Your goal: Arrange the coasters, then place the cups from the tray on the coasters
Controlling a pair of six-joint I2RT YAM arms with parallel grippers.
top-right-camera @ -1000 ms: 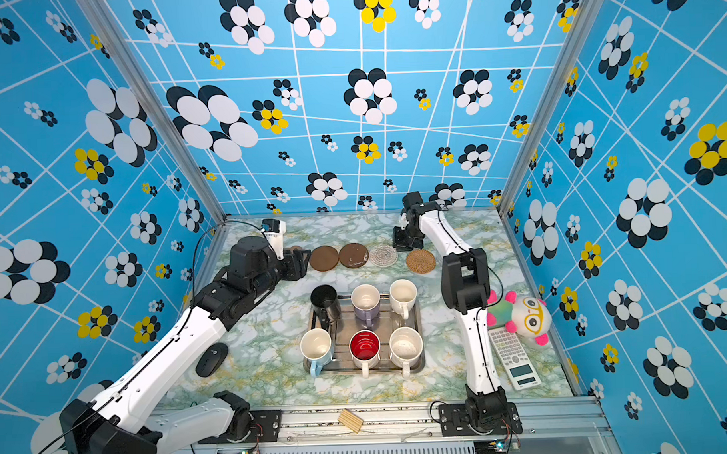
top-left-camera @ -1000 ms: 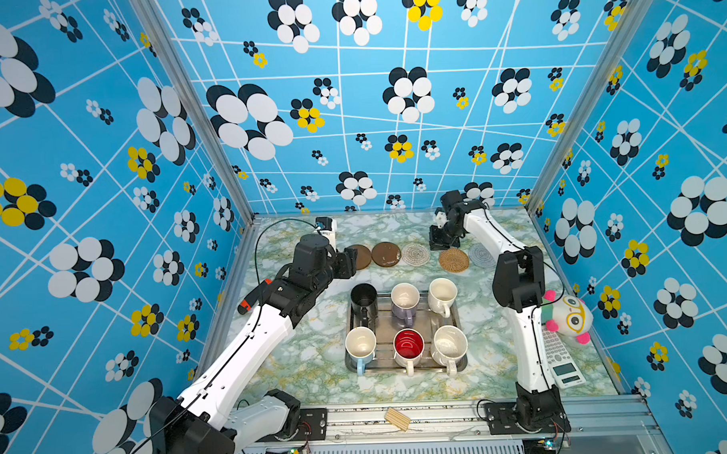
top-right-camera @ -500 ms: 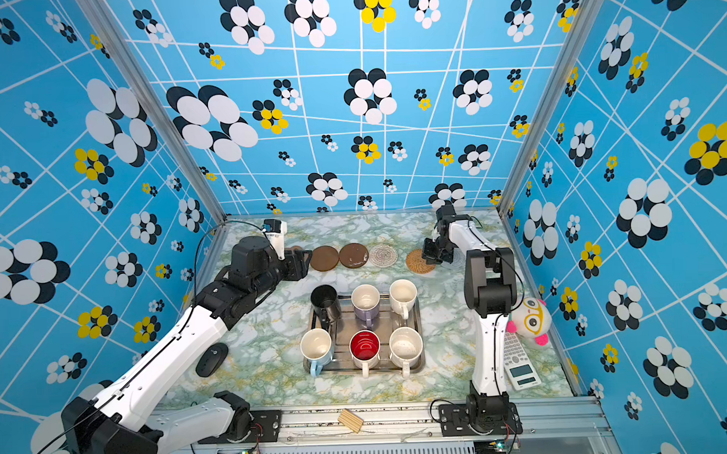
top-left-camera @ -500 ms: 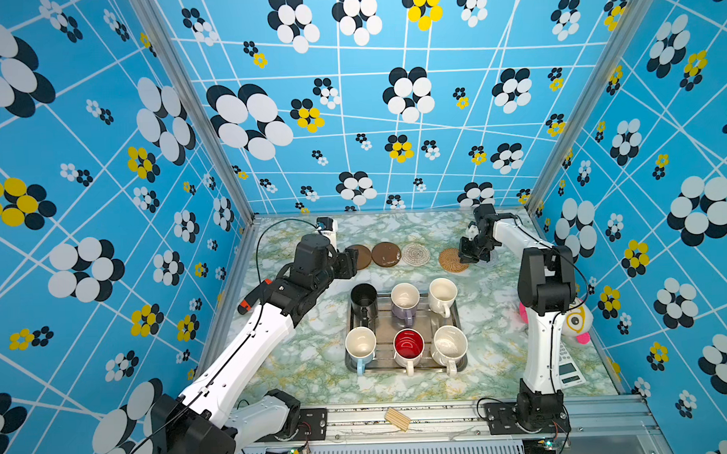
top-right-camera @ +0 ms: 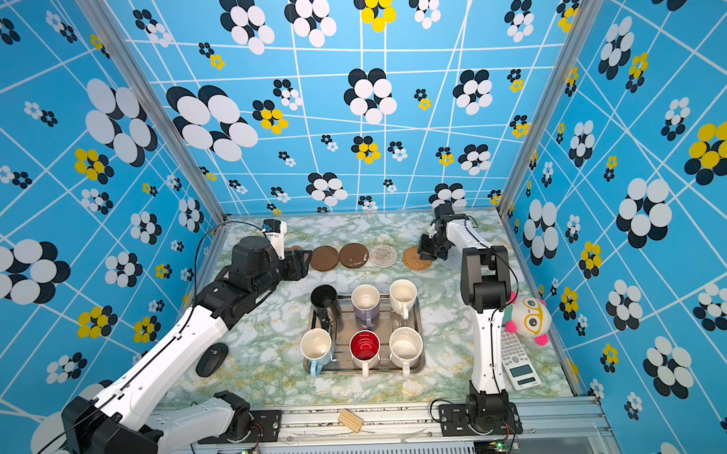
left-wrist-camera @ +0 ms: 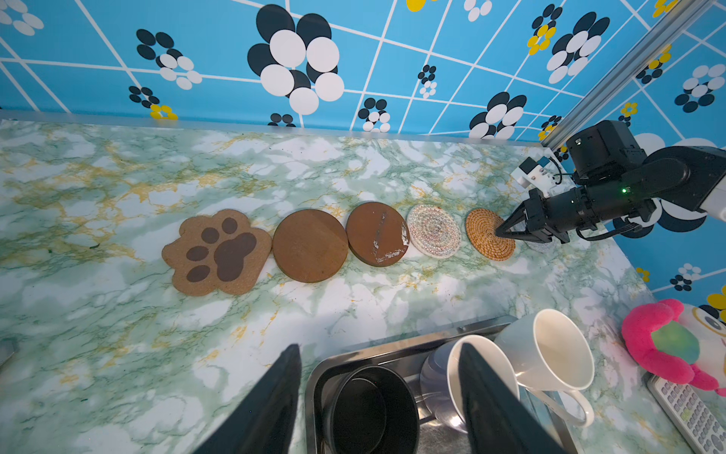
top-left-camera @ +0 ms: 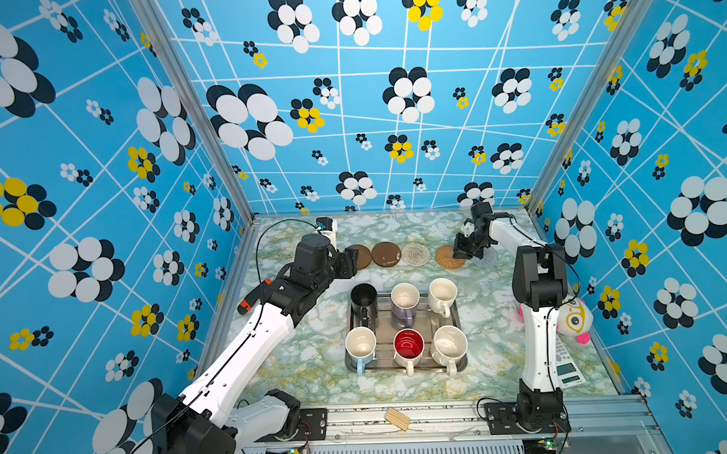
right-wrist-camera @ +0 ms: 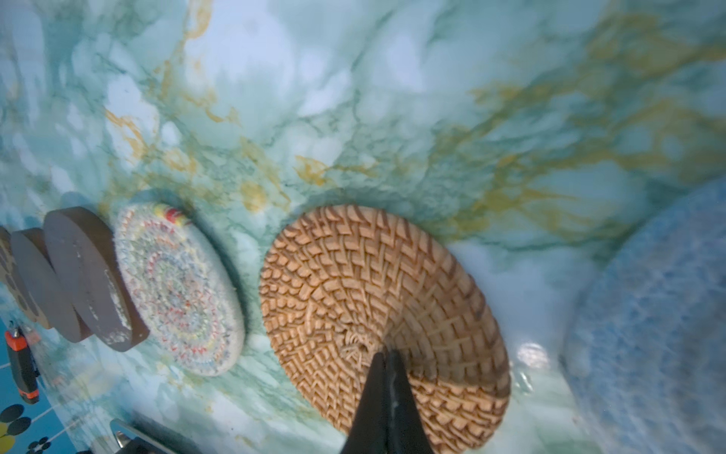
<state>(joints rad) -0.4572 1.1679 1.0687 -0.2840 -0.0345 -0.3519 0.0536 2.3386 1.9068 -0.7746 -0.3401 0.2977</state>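
Back of table, row: paw coaster (left-wrist-camera: 218,253), plain brown disc (left-wrist-camera: 310,245), scuffed brown disc (left-wrist-camera: 377,234), lacy disc (left-wrist-camera: 433,231), rattan disc (left-wrist-camera: 489,234), grey disc (top-left-camera: 489,258).
Cups: six mugs upright on tray (top-left-camera: 400,369).
Right gripper (right-wrist-camera: 387,359): closed, tips on rattan disc.
Left gripper (left-wrist-camera: 379,351): open, empty, near black mug (left-wrist-camera: 371,408).
Hidden: grey disc partly behind right gripper, blurred in the right wrist view.

We see the right arm (top-left-camera: 536,272) swung outward.
The right gripper (top-left-camera: 458,254) came from behind the lacy disc (top-left-camera: 416,254) onto the woven rattan disc (top-left-camera: 446,261).

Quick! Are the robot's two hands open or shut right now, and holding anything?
Left gripper: open, fingers empty.
Right gripper: shut, holding nothing, tip resting on the woven tan coaster.
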